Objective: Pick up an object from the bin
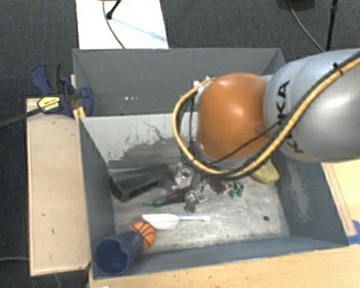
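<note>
The end effector hangs low over a dark, green-tipped thing in the middle of the bin, probably to grasp it; open or closed, I cannot tell.

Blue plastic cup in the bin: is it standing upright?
No, the blue plastic cup lies on its side beside the small orange ball.

Arm's jaws are down low in the middle of the bin, right over a dark maroon thing beside a black block. White plastic spoon lies just in front. Blue cup on its side in the corner, little orange ball against its closed end.
</note>
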